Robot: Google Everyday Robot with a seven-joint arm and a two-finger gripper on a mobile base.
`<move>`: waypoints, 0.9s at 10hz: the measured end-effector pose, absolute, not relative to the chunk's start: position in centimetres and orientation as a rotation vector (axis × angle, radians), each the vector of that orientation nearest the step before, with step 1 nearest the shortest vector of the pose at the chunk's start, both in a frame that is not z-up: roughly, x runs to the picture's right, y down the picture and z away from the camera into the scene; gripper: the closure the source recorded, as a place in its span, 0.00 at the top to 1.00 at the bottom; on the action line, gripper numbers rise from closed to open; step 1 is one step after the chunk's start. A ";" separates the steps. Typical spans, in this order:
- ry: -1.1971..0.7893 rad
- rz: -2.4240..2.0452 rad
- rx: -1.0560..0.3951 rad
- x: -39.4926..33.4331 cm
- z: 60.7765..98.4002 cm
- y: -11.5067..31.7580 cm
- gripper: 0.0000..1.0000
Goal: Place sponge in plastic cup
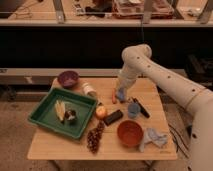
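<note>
My gripper (120,91) is clamped on the sponge (120,95), which I judge light, soft and compressible, so best pinched across its flat faces; the plastic cup (133,110) stands near my gripper, toward the orange bowl (130,133).

Wooden table (55,147). Green tray (50,129) on its left half holds a yellow item (60,110) and a dark round item (71,116), side by side. Purple bowl (68,78) at the back left, white container (89,89) beside it. Orange fruit (101,112) just beside a black block (113,117). Dark grapes (94,140) near the front edge. Orange-brown bowl (130,133) touches a pale cloth (154,137) (crumpled). Black stick-like item (141,107), type unclear.
</note>
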State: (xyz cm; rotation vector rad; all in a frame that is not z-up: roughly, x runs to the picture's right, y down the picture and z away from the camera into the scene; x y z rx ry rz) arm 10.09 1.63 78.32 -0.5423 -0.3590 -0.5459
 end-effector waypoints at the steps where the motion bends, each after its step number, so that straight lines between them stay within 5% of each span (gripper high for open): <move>1: -0.341 -0.541 -0.545 10.5 77.1 2.5 0.00; 9: -0.203 -0.448 -0.609 14.3 78.5 6.2 0.00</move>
